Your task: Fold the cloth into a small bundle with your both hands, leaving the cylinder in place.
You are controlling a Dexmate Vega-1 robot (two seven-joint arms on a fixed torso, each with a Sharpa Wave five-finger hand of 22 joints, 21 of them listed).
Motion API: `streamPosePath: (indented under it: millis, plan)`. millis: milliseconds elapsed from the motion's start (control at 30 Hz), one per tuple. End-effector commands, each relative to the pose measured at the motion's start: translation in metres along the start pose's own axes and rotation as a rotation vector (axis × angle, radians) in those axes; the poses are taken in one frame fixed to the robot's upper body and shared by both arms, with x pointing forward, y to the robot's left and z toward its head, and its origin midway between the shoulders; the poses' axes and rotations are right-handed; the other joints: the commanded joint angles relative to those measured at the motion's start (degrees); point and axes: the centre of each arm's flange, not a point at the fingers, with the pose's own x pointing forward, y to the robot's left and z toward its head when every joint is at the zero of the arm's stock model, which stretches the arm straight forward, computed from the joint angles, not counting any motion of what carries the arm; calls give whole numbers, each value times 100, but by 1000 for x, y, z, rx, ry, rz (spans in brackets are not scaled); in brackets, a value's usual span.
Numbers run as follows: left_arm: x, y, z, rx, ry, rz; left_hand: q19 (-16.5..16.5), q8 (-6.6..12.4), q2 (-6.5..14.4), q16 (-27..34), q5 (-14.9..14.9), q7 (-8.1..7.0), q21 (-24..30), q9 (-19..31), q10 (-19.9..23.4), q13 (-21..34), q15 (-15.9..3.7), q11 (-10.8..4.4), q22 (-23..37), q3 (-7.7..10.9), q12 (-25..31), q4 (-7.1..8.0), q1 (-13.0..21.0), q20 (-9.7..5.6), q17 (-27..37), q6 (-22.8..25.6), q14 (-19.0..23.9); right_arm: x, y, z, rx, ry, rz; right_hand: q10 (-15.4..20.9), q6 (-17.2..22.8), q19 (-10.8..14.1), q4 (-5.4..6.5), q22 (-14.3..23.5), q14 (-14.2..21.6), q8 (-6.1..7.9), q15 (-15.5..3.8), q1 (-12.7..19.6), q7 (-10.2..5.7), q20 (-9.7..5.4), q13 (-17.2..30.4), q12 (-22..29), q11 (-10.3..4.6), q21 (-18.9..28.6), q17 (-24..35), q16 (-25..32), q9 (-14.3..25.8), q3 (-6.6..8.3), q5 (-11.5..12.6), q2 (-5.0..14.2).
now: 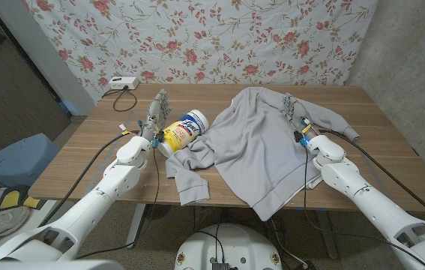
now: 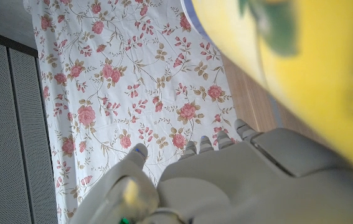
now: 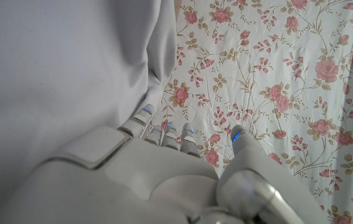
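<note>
Though crumpled, soft grey cloth (image 1: 253, 154)

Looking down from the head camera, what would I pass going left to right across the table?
White box with cable → left robot hand → yellow wipes cylinder → grey cloth → right robot hand.
</note>
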Motion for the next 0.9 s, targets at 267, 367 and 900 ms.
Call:
streamPosePath:
  millis: [267, 367, 900]
  plan:
    - [3, -18, 14, 37, 11, 16, -686, 45, 256, 32, 31, -53, 17, 7, -1049, 5, 7, -12, 12, 38, 32, -16, -7, 5, 31, -876, -1174, 18, -10, 15, -183, 3, 42, -18, 19, 21, -67, 22, -57, 26, 72, 98, -5, 20, 9, 23, 74, 27, 1, 22, 26, 39, 36, -37]
    - [6, -19, 15, 39, 13, 18, -690, 54, 252, 32, 30, -63, 11, 7, -1048, 5, 14, 22, 12, 36, 33, -18, -6, 18, 31, -849, -1171, 19, -9, 17, -239, 13, 47, -12, 16, 7, -96, 21, -48, 27, 99, 128, -6, 47, 8, 26, 92, 21, 0, 26, 25, 42, 37, -51]
    - [9, -23, 23, 77, 15, 18, -577, 117, 211, 80, 21, -77, 16, 18, -700, 13, 115, 99, 8, 27, 147, -55, 23, 123, 25, -547, -962, 27, 10, 23, -458, 48, 105, 77, 70, 8, -280, 16, -9, 62, 185, 329, -47, 115, 9, 55, 206, 22, -3, 38, 29, 70, 36, -124]
